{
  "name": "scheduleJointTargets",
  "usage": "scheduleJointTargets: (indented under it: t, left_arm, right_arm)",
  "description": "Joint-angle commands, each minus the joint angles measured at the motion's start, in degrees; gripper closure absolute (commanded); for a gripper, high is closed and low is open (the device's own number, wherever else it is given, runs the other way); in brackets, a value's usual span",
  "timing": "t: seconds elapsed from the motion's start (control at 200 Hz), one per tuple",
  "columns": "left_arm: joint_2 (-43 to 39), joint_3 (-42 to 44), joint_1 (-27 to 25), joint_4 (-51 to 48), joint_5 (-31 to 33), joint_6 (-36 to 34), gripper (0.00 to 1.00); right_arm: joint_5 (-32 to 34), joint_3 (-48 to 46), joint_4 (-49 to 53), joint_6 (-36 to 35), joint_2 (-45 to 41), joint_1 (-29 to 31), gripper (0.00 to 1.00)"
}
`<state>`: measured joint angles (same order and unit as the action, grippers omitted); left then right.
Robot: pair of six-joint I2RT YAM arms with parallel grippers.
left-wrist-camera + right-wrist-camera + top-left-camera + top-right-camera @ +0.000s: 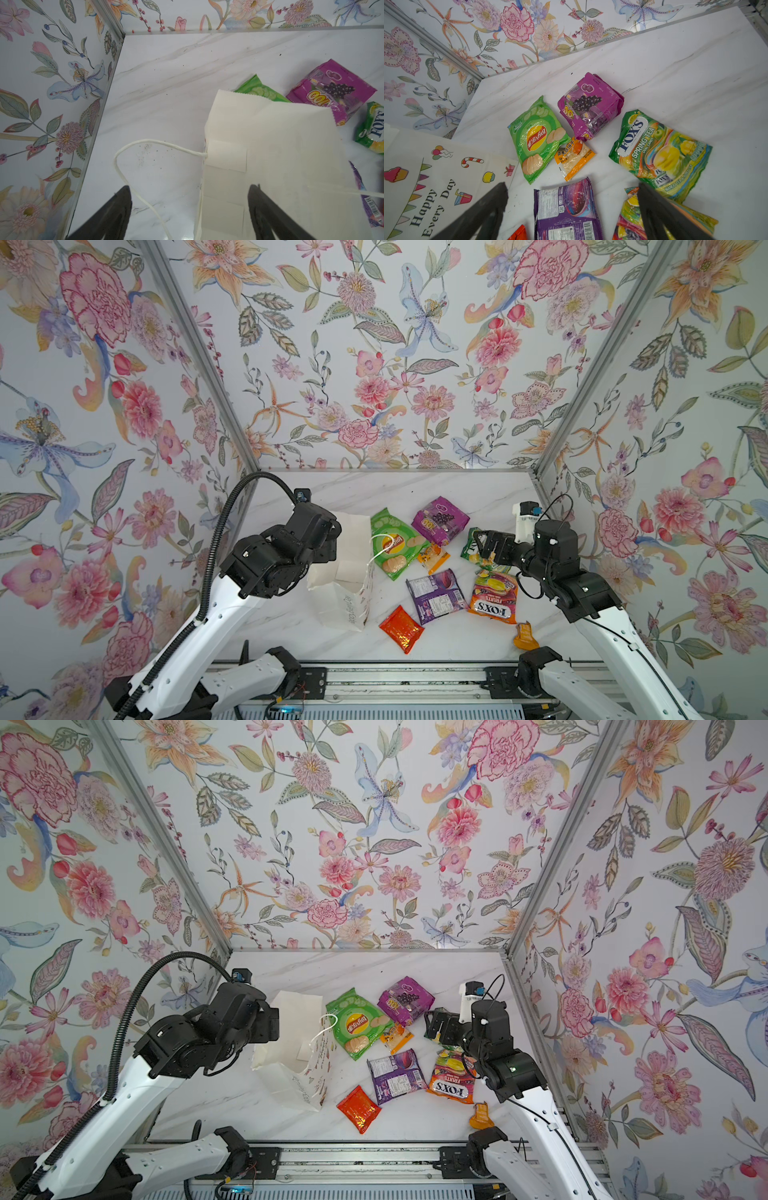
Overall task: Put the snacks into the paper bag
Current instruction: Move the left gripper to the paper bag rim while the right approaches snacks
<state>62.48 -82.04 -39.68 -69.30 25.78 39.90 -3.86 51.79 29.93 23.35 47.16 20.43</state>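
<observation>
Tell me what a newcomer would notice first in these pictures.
Loud floral wallpaper covers all three walls. On the marble table, bright snacks lie scattered, the green chips bag at the middle; the white paper bag stands open beside it, on the side of the left arm.

Top views: stereo pair, high at the front, angled down over the whole bench [415, 489] toward the rear wall [374, 364]; near-identical coverage. Left wrist view: close above the paper bag [280, 145]. Right wrist view: close over the snacks; both things appear in each.
</observation>
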Motion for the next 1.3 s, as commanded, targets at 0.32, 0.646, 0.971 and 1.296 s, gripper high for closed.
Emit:
scheduleJointTargets:
  t: [0.32,0.646,0.971,1.296]
  left_arm:
    - [3.88,0.95,-0.57,-2.52,-4.05,-4.81,0.42]
    - [6.25,4.09,0.73,1.8,-5.18,-7.95,0.62]
    - [4.35,7.66,3.12,5.35,-8.3,-8.87,0.85]
    - [1.57,8.47,8.27,9.91,-10.75,-10.16,1.0]
  right_arm:
    - [9.89,3.04,4.1,-1.73,1.19,7.52,0.01]
    - [11.31,2.81,5.13,-1.75,0.29,8.06,0.01]
    - [12.13,4.06,5.93,-2.68,1.16,8.18,0.01]
    - [11.41,4.48,5.65,-0.2,4.06,9.09,0.01]
